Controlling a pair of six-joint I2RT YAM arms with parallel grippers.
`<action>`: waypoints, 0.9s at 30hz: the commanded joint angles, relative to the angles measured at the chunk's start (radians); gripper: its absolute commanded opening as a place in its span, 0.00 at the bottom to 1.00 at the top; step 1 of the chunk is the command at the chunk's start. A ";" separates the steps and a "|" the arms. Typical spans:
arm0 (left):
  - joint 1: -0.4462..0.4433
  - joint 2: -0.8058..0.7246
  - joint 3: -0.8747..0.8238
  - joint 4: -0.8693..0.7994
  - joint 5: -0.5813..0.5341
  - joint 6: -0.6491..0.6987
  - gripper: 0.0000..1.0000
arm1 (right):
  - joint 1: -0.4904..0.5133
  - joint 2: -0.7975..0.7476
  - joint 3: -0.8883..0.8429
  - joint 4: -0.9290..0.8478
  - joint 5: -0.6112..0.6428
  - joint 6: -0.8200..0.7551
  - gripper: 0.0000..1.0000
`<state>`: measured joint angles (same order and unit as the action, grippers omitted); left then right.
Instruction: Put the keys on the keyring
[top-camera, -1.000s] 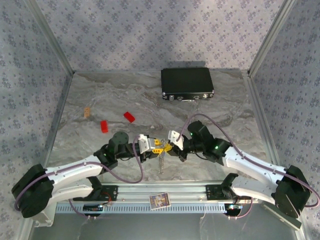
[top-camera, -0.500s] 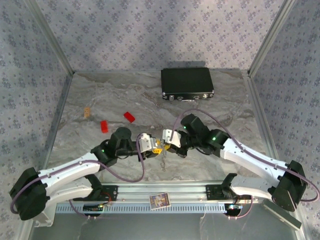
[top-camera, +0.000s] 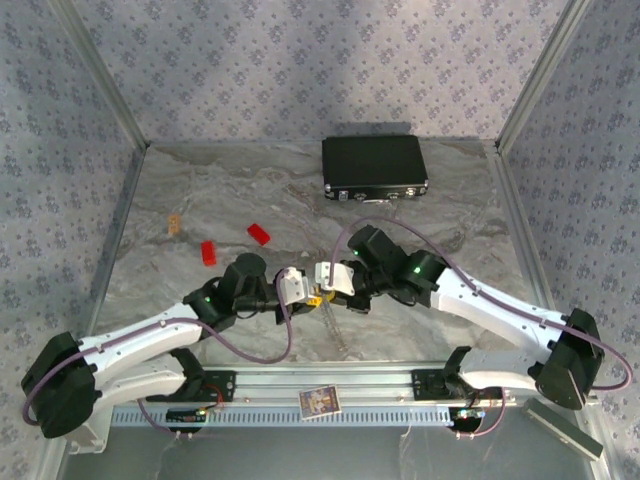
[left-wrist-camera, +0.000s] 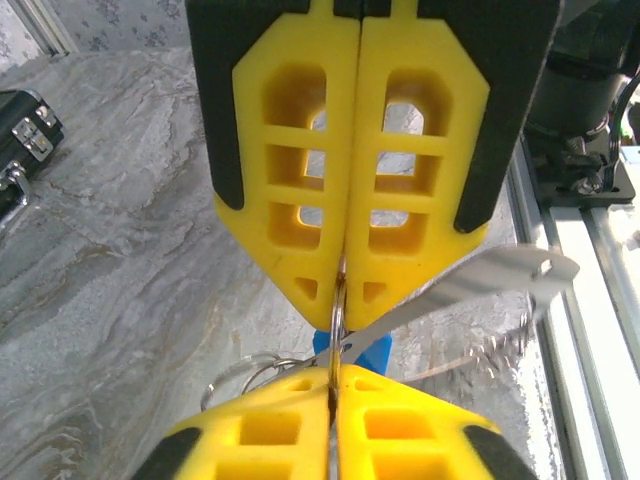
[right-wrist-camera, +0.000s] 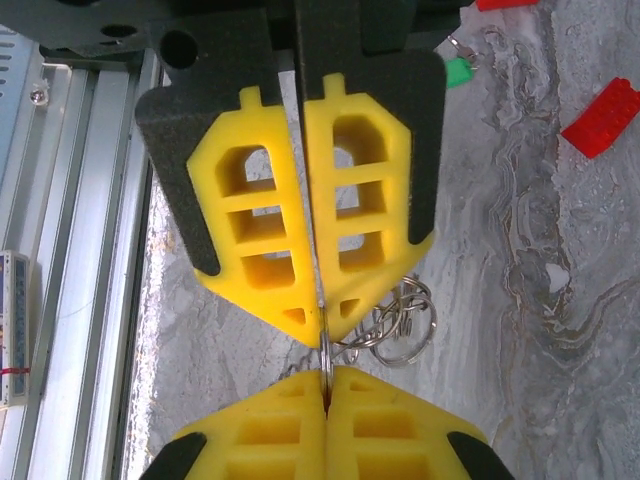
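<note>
Both the left gripper (left-wrist-camera: 342, 290) and the right gripper (right-wrist-camera: 322, 310) meet tip to tip over the grey marbled table (top-camera: 220, 180), jaws pinched shut on the thin silvery keyring (right-wrist-camera: 395, 330). A blue-headed key (left-wrist-camera: 365, 352) sits at their tips; a green-headed key (right-wrist-camera: 457, 72) lies apart on the table.

Blue key (left-wrist-camera: 366, 352), red blocks (top-camera: 208, 252), black case (top-camera: 374, 165), grey marbled table (top-camera: 450, 225)

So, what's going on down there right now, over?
Left gripper and right gripper both shut, tip to tip, on the keyring. Blue key at the pinch, green key lying apart. Red block off aside, no obstruction.
</note>
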<state>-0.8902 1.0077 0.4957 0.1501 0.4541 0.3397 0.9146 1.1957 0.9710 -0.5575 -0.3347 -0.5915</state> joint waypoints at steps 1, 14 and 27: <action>-0.007 -0.015 0.019 0.042 0.032 0.003 0.00 | 0.016 -0.032 -0.031 0.084 -0.026 0.035 0.05; -0.007 -0.010 -0.148 0.458 0.009 -0.120 0.00 | -0.116 -0.281 -0.402 0.562 -0.182 0.302 0.32; -0.006 0.069 -0.187 0.638 0.012 -0.177 0.00 | -0.164 -0.262 -0.508 0.767 -0.290 0.393 0.32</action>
<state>-0.8925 1.0744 0.3046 0.6891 0.4519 0.1879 0.7547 0.9245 0.4751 0.1402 -0.5797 -0.2363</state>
